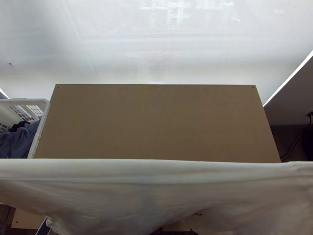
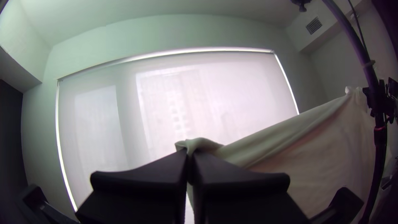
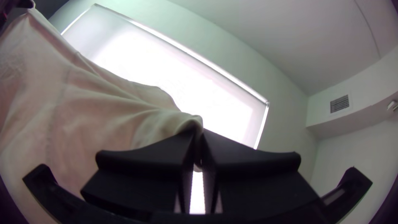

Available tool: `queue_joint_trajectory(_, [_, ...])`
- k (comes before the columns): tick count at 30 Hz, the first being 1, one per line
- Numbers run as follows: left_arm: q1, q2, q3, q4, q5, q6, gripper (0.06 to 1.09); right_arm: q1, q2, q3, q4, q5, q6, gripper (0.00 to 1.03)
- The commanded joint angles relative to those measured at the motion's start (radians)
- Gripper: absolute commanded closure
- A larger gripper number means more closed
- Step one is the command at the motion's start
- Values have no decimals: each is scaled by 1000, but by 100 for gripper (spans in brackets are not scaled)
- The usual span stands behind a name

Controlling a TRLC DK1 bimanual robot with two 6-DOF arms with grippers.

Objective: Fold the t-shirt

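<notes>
You have one pale t-shirt (image 1: 156,192), stretched wide. Left pincer (image 2: 190,155): clamped on one end. Right pincer (image 3: 198,135): clamped on another.

Rm over tbl (image 1: 156,121), shirt (image 1: 156,176) in front

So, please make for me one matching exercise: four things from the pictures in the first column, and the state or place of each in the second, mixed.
1. white t-shirt
2. basket
3. table
4. window blind

A. brown, flat, partly hidden by cloth
B. drawn down, light coming through
C. stretched between left gripper and right gripper
D. at the top view's left edge, dark clothes inside

Pairs: 1-C, 2-D, 3-A, 4-B
</notes>
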Motion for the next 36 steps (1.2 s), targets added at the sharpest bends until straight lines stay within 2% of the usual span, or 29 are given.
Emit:
queue_joint_trajectory(1, [21,-68,-280,-32,26,-21,105,73,-73,-204,-64,91,20,100])
queue_joint_trajectory(7, [21,-66,-673,-57,95,-77,105,96,-93,-485,-6,91,86,100])
queue_joint_trajectory(12, [16,-61,-951,95,84,-94,105,105,-40,-692,152,91,115,100])
queue_joint_trajectory(16, [4,-2,-1084,245,50,-100,105,107,65,-802,290,90,120,100])
queue_joint_trajectory(20, [-75,129,-1126,368,-45,-134,105,113,212,-845,422,90,146,100])
queue_joint_trajectory(26, [-134,362,-1072,449,-79,-177,105,113,457,-831,577,91,177,100])
queue_joint_trajectory(36, [-171,719,-942,675,-221,-185,105,141,859,-673,702,133,224,100])
